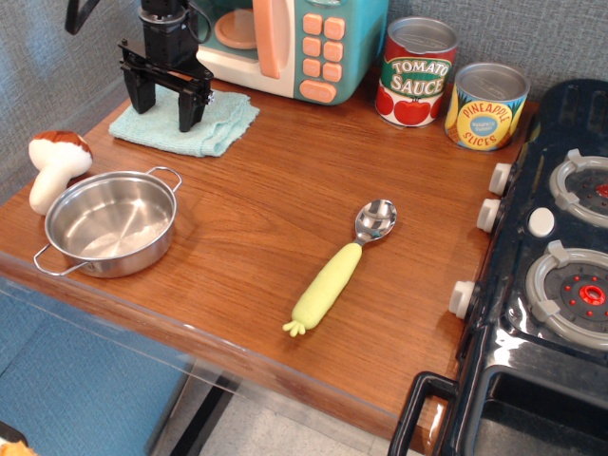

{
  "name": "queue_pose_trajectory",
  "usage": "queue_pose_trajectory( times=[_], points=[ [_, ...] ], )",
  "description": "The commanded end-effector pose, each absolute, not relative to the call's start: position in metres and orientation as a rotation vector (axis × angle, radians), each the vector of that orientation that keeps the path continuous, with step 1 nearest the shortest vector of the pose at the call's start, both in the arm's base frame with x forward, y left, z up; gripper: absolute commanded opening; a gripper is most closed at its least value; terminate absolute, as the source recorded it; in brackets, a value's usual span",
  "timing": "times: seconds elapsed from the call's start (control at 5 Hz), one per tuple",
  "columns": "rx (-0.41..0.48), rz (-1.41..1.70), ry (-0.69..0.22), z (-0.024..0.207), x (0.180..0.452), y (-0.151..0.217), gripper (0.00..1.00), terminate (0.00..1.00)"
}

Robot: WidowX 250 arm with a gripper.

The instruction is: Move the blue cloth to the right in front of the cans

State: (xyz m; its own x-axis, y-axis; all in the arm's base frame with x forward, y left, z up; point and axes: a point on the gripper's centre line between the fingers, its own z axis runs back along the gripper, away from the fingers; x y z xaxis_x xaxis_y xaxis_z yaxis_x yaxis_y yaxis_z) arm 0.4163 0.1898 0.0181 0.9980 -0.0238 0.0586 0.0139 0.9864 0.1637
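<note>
desk (266,204): brown wood-grain top | 11 o'clock: blue cloth (218,123), flat, before toy microwave (313,43) | 1 o'clock: cans (446,85), upright, side by side | 9 o'clock: steel pot (109,223), mushroom toy (55,166) just beside | centre: spoon (342,266), yellow handle | 3 o'clock: toy stove (551,266) at edge
</note>
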Motion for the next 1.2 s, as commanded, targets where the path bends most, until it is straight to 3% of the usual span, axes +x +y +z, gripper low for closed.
queue_pose_trajectory(
  times=[0.0, 0.6, 1.0],
  points=[
    [0.118, -0.046, -0.083, 0.020, 0.413, 0.146, 1.00, 0.00],
    [-0.025, -0.121, -0.107, 0.021, 0.418, 0.028, 1.00, 0.00],
    [-0.033, -0.149, -0.097, 0.019, 0.415, -0.002, 1.00, 0.00]
  ],
)
